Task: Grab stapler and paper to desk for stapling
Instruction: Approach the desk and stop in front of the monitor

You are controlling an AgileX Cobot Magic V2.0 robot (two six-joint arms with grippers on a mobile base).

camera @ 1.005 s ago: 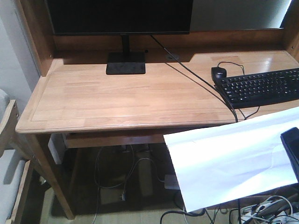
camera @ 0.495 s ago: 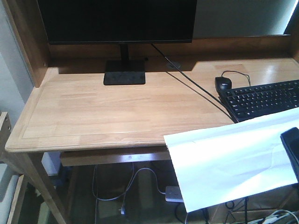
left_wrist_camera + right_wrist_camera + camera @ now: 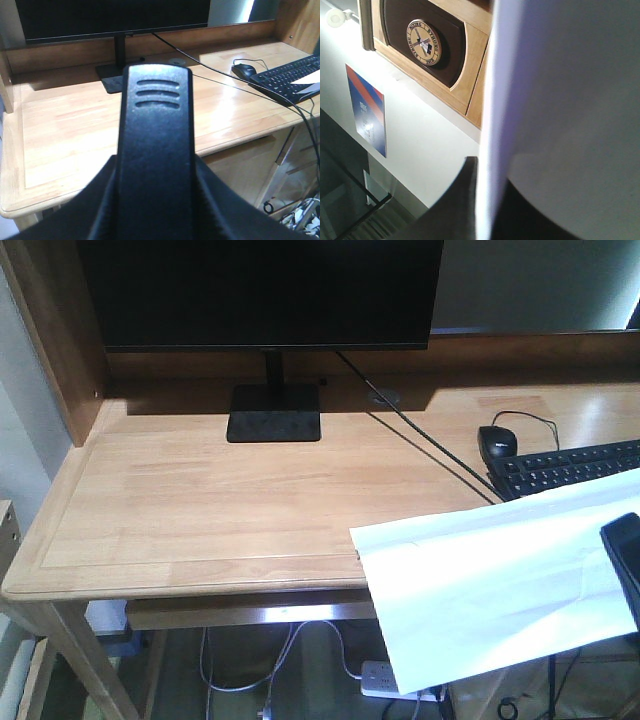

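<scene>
My left gripper (image 3: 156, 205) is shut on the stapler (image 3: 155, 130), a black body with three grooves at its far end that fills the middle of the left wrist view, above the desk (image 3: 60, 130). The stapler does not show in the front view. The paper (image 3: 480, 580), a large white sheet, hangs out to the left from my right gripper (image 3: 625, 565) at the right edge, over the desk's (image 3: 200, 500) front right corner. In the right wrist view the paper (image 3: 570, 100) runs edge-on between the dark fingers (image 3: 455, 210), with my right gripper (image 3: 487, 185) shut on it.
A black monitor (image 3: 260, 290) on a flat stand (image 3: 273, 412) occupies the desk's back. A black mouse (image 3: 498, 441) and keyboard (image 3: 570, 468) lie at the right, with a cable (image 3: 420, 440) running diagonally. A white power strip (image 3: 385, 680) lies under the desk.
The desk, monitor stand and mouse have slid down and to the right in the front view and look nearer. The paper and right gripper keep the same place in the frame.
</scene>
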